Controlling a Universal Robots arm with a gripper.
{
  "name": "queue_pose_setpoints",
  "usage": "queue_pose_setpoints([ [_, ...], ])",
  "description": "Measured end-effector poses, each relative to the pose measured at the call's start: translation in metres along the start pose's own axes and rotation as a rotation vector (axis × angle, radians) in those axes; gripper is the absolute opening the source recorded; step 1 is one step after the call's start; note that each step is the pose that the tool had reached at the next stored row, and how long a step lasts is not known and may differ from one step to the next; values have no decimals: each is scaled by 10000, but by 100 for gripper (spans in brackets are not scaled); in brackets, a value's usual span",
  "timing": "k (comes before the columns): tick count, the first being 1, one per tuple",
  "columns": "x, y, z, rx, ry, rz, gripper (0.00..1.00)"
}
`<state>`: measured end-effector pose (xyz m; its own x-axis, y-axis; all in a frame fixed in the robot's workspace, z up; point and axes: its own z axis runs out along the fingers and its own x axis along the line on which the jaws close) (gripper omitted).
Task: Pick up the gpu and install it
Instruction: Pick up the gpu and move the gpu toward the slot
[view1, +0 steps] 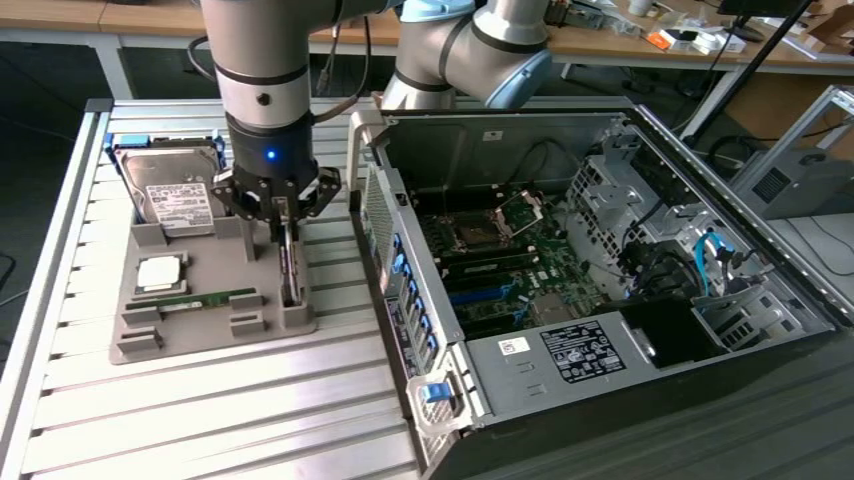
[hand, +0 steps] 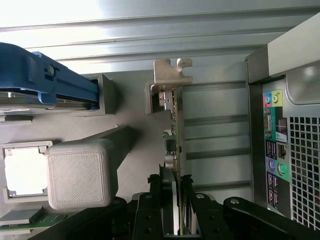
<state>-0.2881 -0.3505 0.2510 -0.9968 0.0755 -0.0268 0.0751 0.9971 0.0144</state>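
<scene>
One arm, one card: grasp stage of the install, as I read it from my station. The gripper (view1: 282, 214) hangs over the grey holder (view1: 200, 335) on the worktop (view1: 200, 420), at the exterior view's left, with the open case (view1: 441, 400) just beside it on the exterior view's right. The gpu (view1: 288, 268) stands on edge in the holder's right-hand slot, its long side running near to far.

In the wrist view the gripper (hand: 174, 192) straddles the gpu (hand: 176, 125). The fingers (hand: 161, 187) sit one on each face of the board and look pressed against it, so I take them as clamped on the card. The card's metal bracket (hand: 172, 74) lies at the end away from the fingers, against a holder post.

Done, by my judgement: the approach and the grip. I cannot tell whether the card's lower edge has left its slot; it appears seated, or barely raised. Left to do: the lift, the carry across to the case, and seating on the board (view1: 501, 265) inside, where no card yet stands in the slots I can make out.

The drive (view1: 174, 190), chip (view1: 159, 272) and RAM stick (view1: 200, 299) rest in their own places in the holder.
</scene>
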Motion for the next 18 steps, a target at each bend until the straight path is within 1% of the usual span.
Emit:
queue_pose_setpoints([
  [11,-2,1,-77,0,0,0,27],
  [18,-4,2,-160,0,0,0,27],
])
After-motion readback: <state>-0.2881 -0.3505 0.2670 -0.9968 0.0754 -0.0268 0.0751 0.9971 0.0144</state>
